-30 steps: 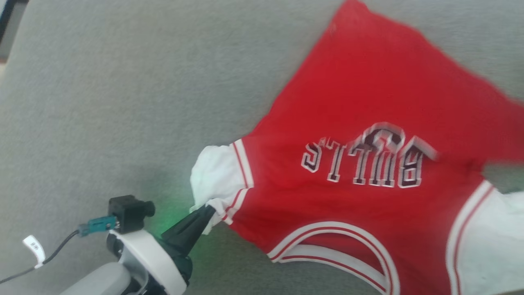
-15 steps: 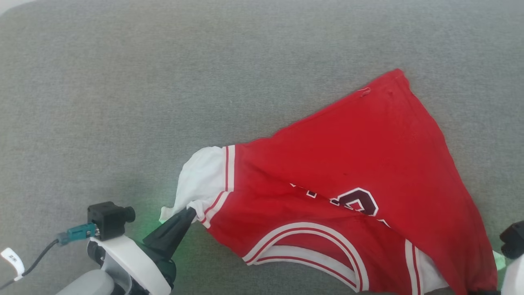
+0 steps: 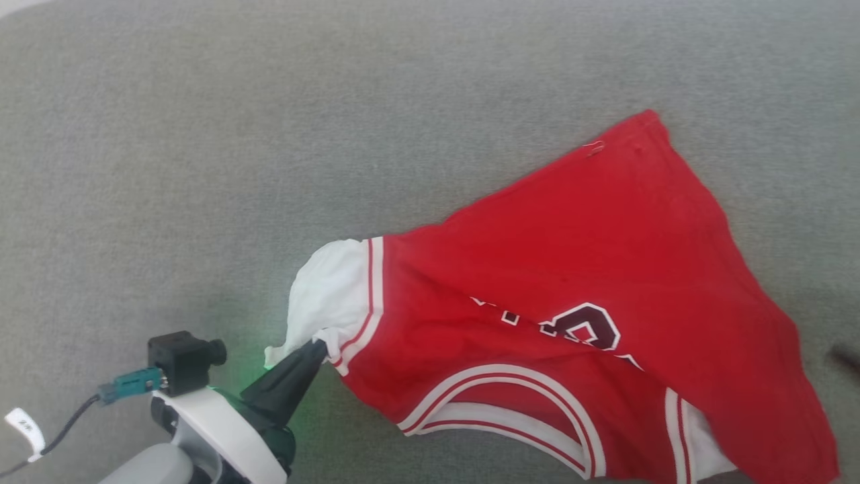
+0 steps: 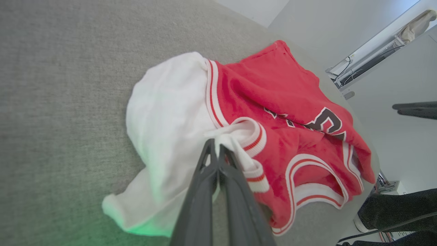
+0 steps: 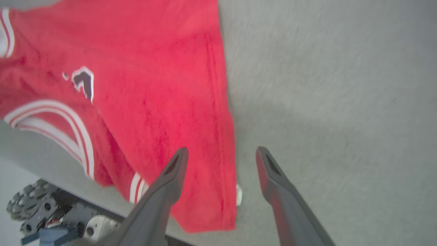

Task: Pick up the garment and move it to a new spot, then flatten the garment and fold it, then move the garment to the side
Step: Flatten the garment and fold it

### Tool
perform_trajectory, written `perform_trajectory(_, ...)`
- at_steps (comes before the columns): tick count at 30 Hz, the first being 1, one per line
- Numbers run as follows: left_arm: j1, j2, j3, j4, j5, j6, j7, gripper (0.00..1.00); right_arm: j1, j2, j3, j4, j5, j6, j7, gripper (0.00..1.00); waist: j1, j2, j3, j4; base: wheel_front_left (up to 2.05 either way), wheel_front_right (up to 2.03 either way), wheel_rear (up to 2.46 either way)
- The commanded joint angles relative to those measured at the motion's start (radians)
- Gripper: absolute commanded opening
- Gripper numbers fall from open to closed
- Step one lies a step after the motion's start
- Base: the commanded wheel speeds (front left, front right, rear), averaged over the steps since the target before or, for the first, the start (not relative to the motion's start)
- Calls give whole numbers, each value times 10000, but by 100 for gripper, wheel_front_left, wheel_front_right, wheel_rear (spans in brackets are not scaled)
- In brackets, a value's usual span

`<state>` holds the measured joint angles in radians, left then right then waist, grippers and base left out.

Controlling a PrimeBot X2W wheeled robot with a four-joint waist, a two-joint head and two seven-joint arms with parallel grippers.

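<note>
A: Two grippers, one grip. Left gripper (image 3: 317, 348) is clamped tight on the white sleeve (image 3: 329, 296) of the garment (image 3: 571, 255), at the near side of the grey table (image 3: 201, 134).
B: The right one?
A: Right gripper (image 5: 222, 153) is spread wide with nothing in it. It hovers over the side hem, one finger above red cloth and one above bare table.
B: Risks, near first?
A: The garment's near right corner seems to sit at or past the table edge in the right wrist view. A tug from the left alone could slide it off, since thin fabric moves easily.
B: Middle?
A: A fold cuts across the lettering (image 3: 584, 329) and half of it is hidden. Pulling by one sleeve probably bunches it more.
B: Far end?
A: The far hem corner lies flat, well apart from both grippers. If the right closes off the hem it grabs nothing, or it catches one layer and the garment twists.
</note>
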<state>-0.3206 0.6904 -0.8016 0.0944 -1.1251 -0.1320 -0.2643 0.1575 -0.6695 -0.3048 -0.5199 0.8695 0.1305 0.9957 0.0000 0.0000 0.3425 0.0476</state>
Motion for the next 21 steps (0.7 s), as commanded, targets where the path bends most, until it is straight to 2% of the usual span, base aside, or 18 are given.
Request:
perform_trajectory(1, -59, -70, -32, -28, 60, 30, 2, 0, -515, -158, -163, -49, 3, 4, 42, 100, 0, 0, 110, 126, 0, 0, 0)
perform_trajectory(3, -234, -177, -149, -42, 100, 30, 2, 0, -1313, -390, -257, 213, -181, 4, -104, 100, 0, 0, 247, 292, 0, 0, 0)
perform_trajectory(6, -513, -320, -374, -12, 139, 32, 2, 0, -2873, -593, 274, 832, -452, 4, -372, 100, 0, 0, 553, 572, 0, 0, 0)
perform_trajectory(10, -1007, -544, -699, 44, 142, 30, 1, 0, -4896, -717, 1533, 2116, -964, 2, -533, 100, 0, 0, 994, 1059, 0, 0, 0)
perform_trajectory(11, -1007, -544, -699, 44, 142, 30, 1, 0, -4896, -717, 1533, 2116, -964, 2, -533, 100, 0, 0, 994, 1059, 0, 0, 0)
perform_trajectory(17, -1614, -905, -1063, 210, 70, 30, 2, 0, -7356, -532, 3540, 4508, -1705, 4, -252, 100, 0, 0, 1575, 1619, 0, 0, 0)
perform_trajectory(21, -1885, -1160, -1286, 356, 26, 30, 2, 0, -8415, -658, 4826, 5804, -2187, 2, -302, 100, 0, 0, 1765, 1940, 0, 0, 0)
